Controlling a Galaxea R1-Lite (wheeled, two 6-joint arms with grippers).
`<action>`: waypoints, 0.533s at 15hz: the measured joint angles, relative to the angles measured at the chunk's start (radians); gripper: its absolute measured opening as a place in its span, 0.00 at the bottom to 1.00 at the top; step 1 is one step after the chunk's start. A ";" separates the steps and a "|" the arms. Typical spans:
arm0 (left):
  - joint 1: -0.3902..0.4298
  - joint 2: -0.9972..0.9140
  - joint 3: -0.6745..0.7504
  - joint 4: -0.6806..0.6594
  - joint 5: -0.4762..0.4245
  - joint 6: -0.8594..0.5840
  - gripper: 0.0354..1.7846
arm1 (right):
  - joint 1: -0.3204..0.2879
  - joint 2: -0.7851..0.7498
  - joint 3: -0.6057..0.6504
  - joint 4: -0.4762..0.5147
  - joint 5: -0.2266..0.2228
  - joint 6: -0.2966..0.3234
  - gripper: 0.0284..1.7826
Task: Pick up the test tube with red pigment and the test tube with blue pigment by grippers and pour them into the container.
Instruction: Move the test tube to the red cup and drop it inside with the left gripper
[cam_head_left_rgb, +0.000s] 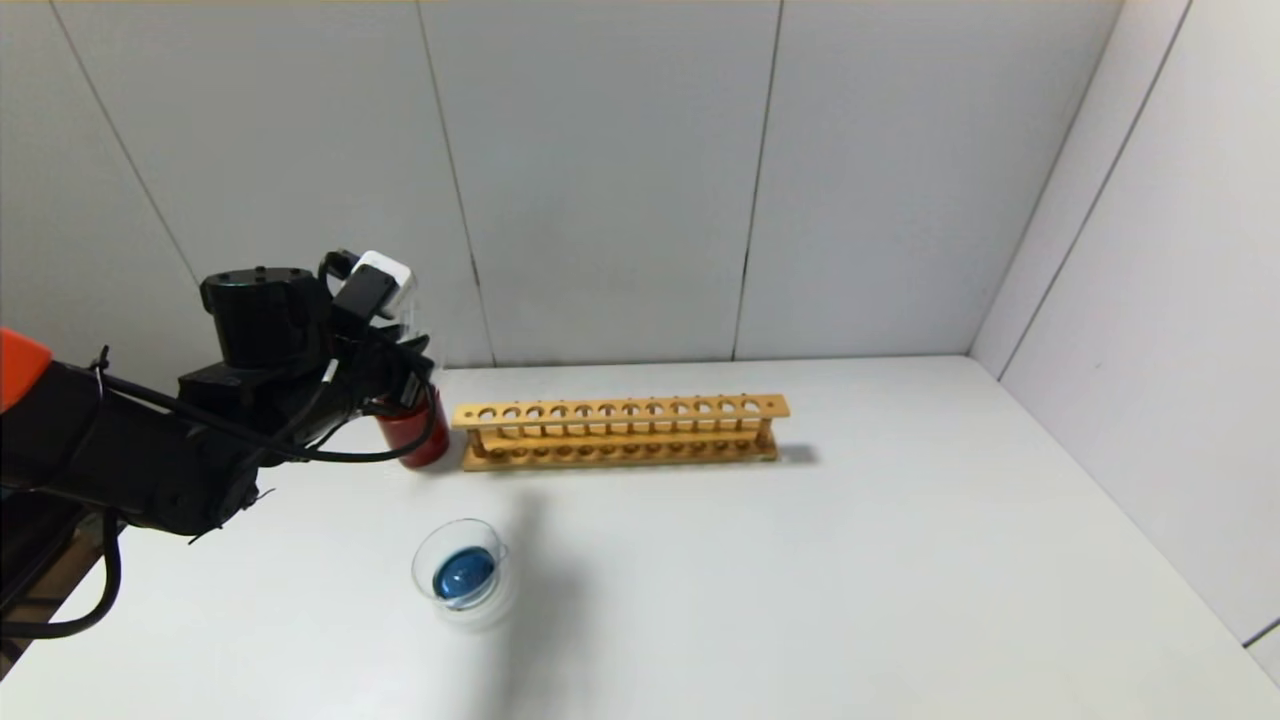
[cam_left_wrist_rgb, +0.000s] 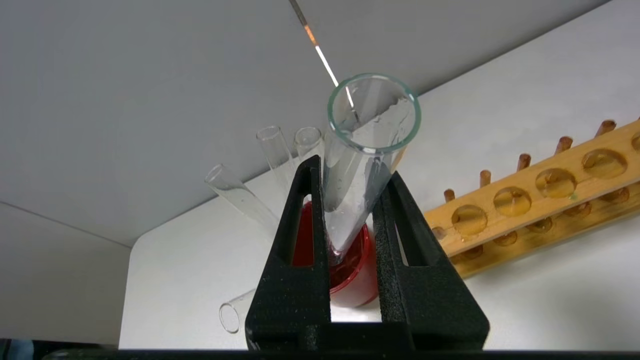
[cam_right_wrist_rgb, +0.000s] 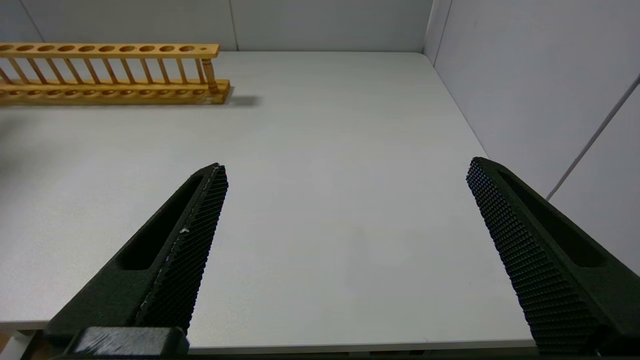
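Note:
My left gripper (cam_head_left_rgb: 405, 375) (cam_left_wrist_rgb: 352, 169) is shut on a clear test tube (cam_left_wrist_rgb: 360, 150) that shows only droplets and no column of colour. It holds the tube mouth-up, tilted, with the round bottom down inside the dark red cup (cam_head_left_rgb: 418, 435) (cam_left_wrist_rgb: 357, 272). The container, a clear glass dish (cam_head_left_rgb: 500, 592), stands on the table in front of the cup and holds a pool of blue liquid (cam_head_left_rgb: 463, 573). No tube with a red or blue column is in view. My right gripper (cam_right_wrist_rgb: 346, 165) is open and empty above bare table at the right.
The wooden tube rack (cam_head_left_rgb: 620, 430) (cam_left_wrist_rgb: 540, 200) (cam_right_wrist_rgb: 110, 72) stands empty right of the red cup. Clear empty tubes (cam_left_wrist_rgb: 235, 192) lean in the cup. Walls close the back and right.

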 joint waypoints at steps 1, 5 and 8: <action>0.000 0.001 0.002 0.000 0.000 -0.001 0.16 | 0.000 0.000 0.000 0.000 0.000 0.000 0.98; 0.000 0.010 0.006 -0.001 0.004 -0.008 0.16 | 0.000 0.000 0.000 0.000 0.000 0.000 0.98; 0.003 0.024 0.017 -0.044 0.006 -0.011 0.16 | 0.000 0.000 0.000 0.000 0.000 0.000 0.98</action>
